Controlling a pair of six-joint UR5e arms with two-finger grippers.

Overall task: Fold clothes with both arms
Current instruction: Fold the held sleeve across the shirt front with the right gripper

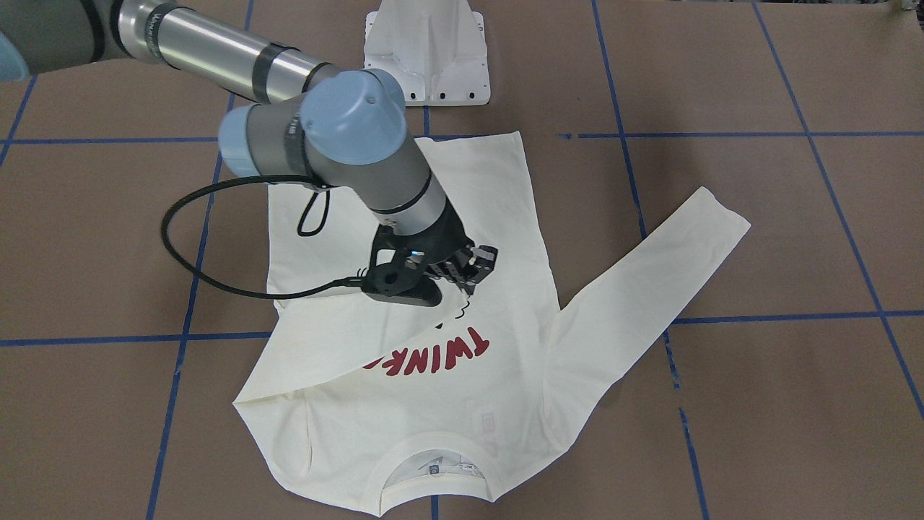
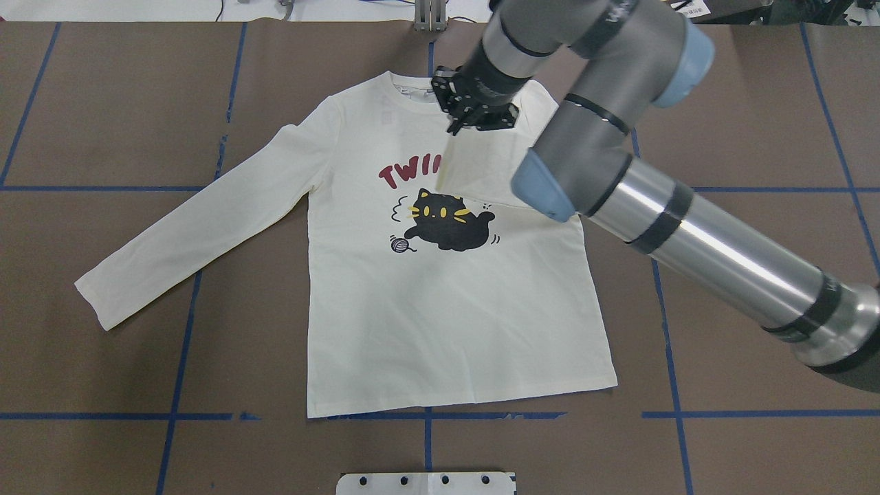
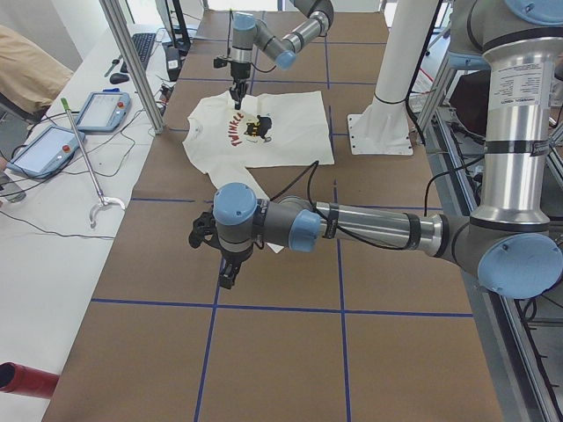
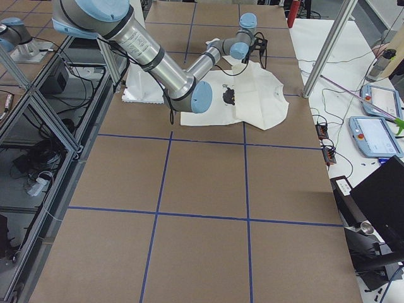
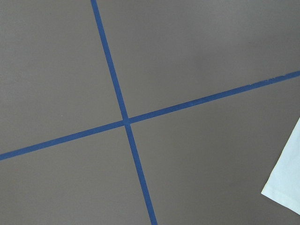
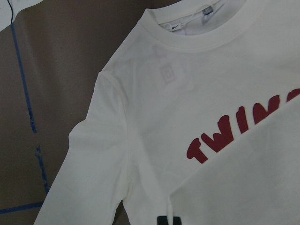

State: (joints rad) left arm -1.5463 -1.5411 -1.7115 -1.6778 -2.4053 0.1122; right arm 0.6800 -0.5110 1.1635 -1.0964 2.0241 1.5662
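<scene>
**Holding one sleeve across the chest**

Spread front-up on the brown paper-covered table [image 2: 137, 103], the cream long-sleeved shirt [image 2: 440, 323] has its collar pointing away from the robot. The black two-finger right gripper [image 2: 459, 124] is over the chest, fingers closed on the end of the right-hand sleeve [image 1: 346, 339]. That sleeve is folded across the red "TWINKLE" lettering [image 2: 405, 172] and hides its last letters. The other sleeve [image 2: 206, 227] lies straight out. The left gripper [image 3: 227, 274] hovers over bare table beside that cuff; its fingers stand wide open.
</scene>
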